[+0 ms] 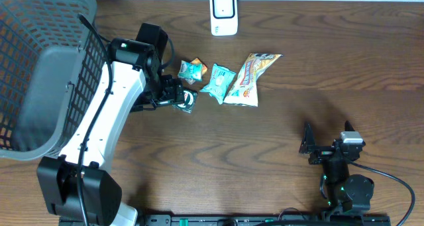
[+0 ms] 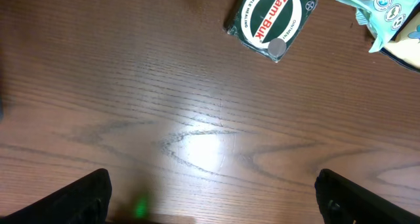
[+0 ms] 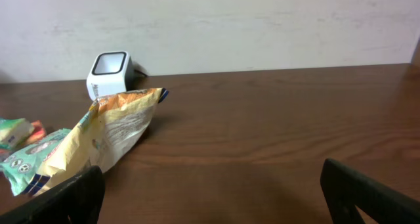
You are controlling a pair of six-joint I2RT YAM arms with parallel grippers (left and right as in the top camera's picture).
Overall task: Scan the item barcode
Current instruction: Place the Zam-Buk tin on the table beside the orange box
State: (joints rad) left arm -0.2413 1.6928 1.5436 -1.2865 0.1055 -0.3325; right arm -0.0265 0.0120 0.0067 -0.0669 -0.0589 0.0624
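A small green tin (image 2: 271, 22) labelled Zam-Buk lies flat on the wooden table, label up. My left gripper (image 2: 213, 204) is open, with bare wood between its black fingers (image 2: 85, 198), and the tin lies ahead of them, untouched. From overhead the tin (image 1: 187, 101) sits just right of the left gripper (image 1: 173, 93). The white barcode scanner (image 1: 224, 12) stands at the table's far edge and is also in the right wrist view as the scanner (image 3: 108, 73). My right gripper (image 1: 310, 146) rests open near the front right, holding nothing.
A teal packet (image 1: 218, 83), a small teal-and-orange packet (image 1: 193, 69) and a yellow snack bag (image 1: 250, 77) lie beside the tin. A grey mesh basket (image 1: 40, 67) stands at the far left, close to the left arm.
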